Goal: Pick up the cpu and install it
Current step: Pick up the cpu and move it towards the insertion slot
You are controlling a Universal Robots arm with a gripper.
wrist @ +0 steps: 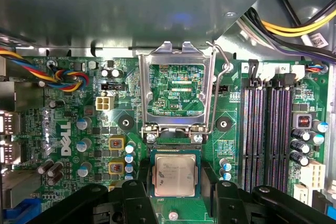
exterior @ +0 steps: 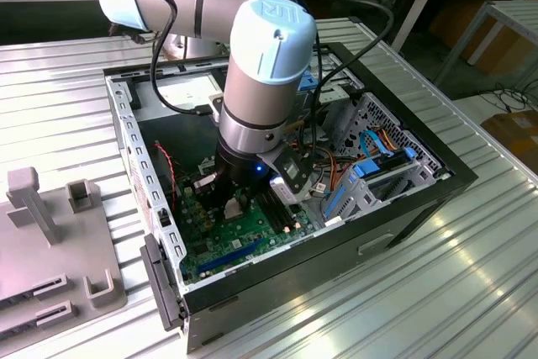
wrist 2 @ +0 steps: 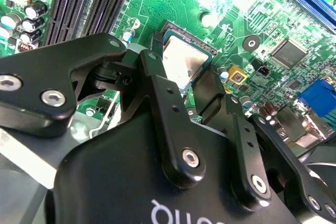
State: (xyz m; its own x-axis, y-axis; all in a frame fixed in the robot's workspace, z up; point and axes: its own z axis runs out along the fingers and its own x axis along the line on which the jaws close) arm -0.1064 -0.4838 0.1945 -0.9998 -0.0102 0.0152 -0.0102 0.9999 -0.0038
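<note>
Gripper low inside the open computer case in the exterior view, over the green motherboard. Second wrist view: cpu flat in its socket, black fingers spread apart on either side. First wrist view: same chip seated just beside the raised metal frame, thin strips of socket edge bare between it and each finger, nothing gripped.
</note>
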